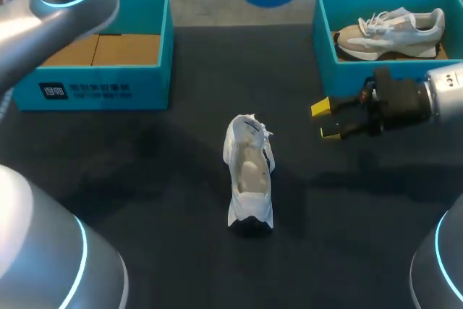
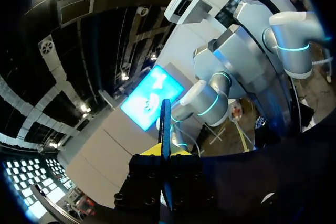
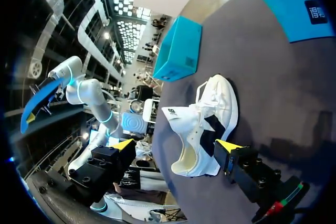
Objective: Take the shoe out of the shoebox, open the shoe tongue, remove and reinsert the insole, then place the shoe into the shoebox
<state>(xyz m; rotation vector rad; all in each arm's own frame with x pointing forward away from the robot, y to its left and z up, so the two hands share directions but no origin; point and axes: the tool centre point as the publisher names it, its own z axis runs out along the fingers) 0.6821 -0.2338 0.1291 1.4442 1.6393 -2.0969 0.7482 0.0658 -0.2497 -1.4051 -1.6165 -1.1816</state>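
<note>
The left gripper (image 2: 165,151) is clamped on a thin blue insole (image 2: 165,121), which stands edge-on between its yellow tips and is raised high above the table (image 1: 145,179), far up and back from the white shoe (image 1: 249,179). The right gripper (image 1: 327,121) has its fingers spread wide and holds nothing. It hovers just to the right of the white shoe and a little beyond it, pointing towards it; in the right wrist view the shoe lies straight ahead, framed by the two yellow tips but touched by neither. The white shoe rests alone on the dark table, out of any box, its laces loose and its mouth gaping so that the pale inside shows. Well to the left of the shoe and farther back sits a teal shoebox (image 1: 94,88) with brown card lining its floor. Well to the right of the shoe and farther back sits a second teal shoebox (image 1: 325,56) holding a beige and white sneaker (image 1: 391,30).
</note>
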